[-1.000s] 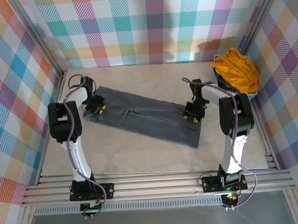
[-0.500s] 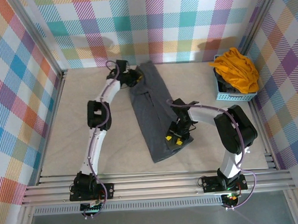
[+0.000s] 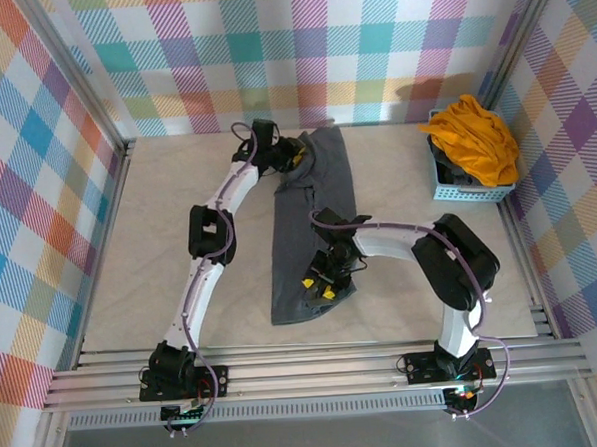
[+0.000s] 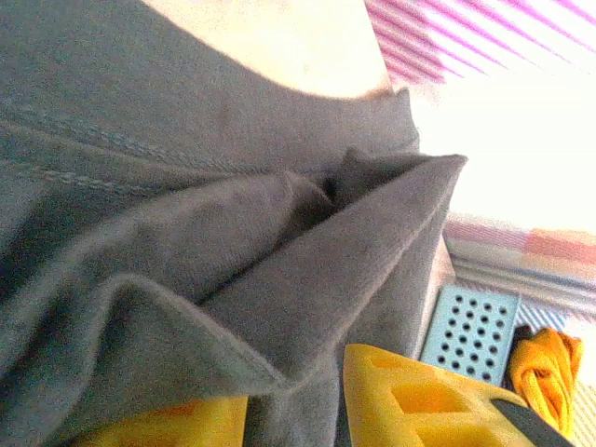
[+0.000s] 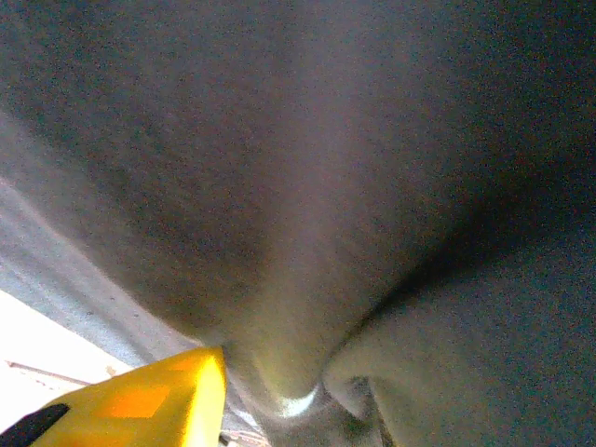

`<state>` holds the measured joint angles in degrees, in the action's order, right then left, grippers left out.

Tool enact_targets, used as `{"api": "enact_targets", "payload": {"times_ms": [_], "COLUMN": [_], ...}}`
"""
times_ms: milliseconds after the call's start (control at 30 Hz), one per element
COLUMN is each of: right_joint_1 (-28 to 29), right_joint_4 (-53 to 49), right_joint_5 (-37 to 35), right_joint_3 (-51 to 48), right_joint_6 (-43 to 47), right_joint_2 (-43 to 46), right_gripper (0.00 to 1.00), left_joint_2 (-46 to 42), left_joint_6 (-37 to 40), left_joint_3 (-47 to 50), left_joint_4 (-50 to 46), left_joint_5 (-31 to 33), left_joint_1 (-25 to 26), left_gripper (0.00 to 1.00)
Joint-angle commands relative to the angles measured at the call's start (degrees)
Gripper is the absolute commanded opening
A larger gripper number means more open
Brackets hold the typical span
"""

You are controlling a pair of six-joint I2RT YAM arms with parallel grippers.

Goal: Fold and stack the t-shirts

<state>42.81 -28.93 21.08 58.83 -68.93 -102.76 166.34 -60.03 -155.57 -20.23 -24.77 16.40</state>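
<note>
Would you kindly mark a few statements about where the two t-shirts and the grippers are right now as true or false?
1. The grey t-shirt lies as a long strip on the table, running from far to near. True.
2. The orange t-shirt lies folded flat on the table. False: it is bunched up in the light-blue basket at the far right.
3. The left gripper is at the grey t-shirt's far end. True.
4. The right gripper hangs over the basket. False: it is at the grey t-shirt's near end.
5. The orange t-shirt is stacked on the grey t-shirt. False: they lie well apart.
</note>
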Motion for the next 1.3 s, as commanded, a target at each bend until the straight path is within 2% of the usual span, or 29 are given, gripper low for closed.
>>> {"api": "enact_targets", "payload": {"times_ms": [0, 100, 167, 300, 400, 500, 567, 667, 767, 833, 900, 1000, 1067, 1167, 1267], "right_joint_1": [0.4, 0.7, 1.0, 1.0, 1.0, 1.0, 0.4, -2.2, -6.7, -8.8, -10.1, -12.0, -12.5, -12.5, -12.5], "right_joint_4": [0.4, 3.1, 1.1, -0.5, 0.4, -1.6, -4.1, -6.8, -7.9, -10.9, -12.3, -12.1, -11.6, -10.1, -8.8], "right_joint_5": [-3.2, -0.8, -3.2, -4.1, -2.8, -4.0, -6.2, -8.6, -8.9, -8.7, -7.9, -5.7, -4.2, -2.2, -3.3], "right_joint_3": [-4.1, -2.7, 0.1, 3.7, 4.4, 5.4, 5.9, 3.3, -2.3, -3.7, -5.1, -7.8, -9.0, -10.8, -12.8], "right_joint_6": [-3.3, -1.2, 1.7, 4.2, 3.8, 4.8, 6.7, 11.2, 17.0, 21.9, 26.8, 31.7, 33.8, 34.8, 34.3], "right_joint_2": [2.0, 2.4, 4.0, 5.8, 6.7, 9.1, 11.2, 15.5, 21.0, 22.2, 22.4, 21.7, 20.1, 17.9, 16.9], "right_gripper": [0.48, 0.49, 0.53, 0.58, 0.58, 0.58, 0.58, 0.58, 0.59, 0.59, 0.59, 0.59, 0.58, 0.56, 0.55], "left_joint_2": [-2.8, -5.4, -9.7, -16.8, -20.3, -25.0, -32.3, -50.5, -68.3, -78.5, -85.3, -89.3, -89.4, -88.6, -88.7], "left_joint_6": [6.4, 9.9, 13.1, 15.9, 16.9, 19.2, 19.8, 18.0, 11.7, 7.2, 1.9, -6.1, -10.0, -13.8, -14.3], "left_joint_3": [-1.6, -1.7, -1.4, -1.4, -1.5, 0.3, 9.9, 41.6, 71.8, 88.3, 100.0, 110.8, 115.1, 119.2, 119.7], "left_joint_4": [-9.5, -12.7, -14.2, -14.3, -17.7, -28.7, -31.3, -24.5, -18.6, -15.3, -12.9, -7.8, -4.3, -0.2, 1.2], "left_joint_5": [2.7, 1.5, 2.8, 3.4, 3.5, 7.4, 9.1, 11.2, 10.6, 10.2, 10.8, 12.0, 13.4, 14.0, 15.6], "left_joint_1": [-5.3, -6.6, -6.3, -6.2, -6.3, -5.0, -3.4, -0.4, 3.4, 8.5, 15.4, 26.4, 31.9, 35.4, 36.8], "left_gripper": [0.34, 0.35, 0.40, 0.61, 0.62, 0.56, 0.53, 0.48, 0.38, 0.35, 0.36, 0.42, 0.46, 0.49, 0.52]}}
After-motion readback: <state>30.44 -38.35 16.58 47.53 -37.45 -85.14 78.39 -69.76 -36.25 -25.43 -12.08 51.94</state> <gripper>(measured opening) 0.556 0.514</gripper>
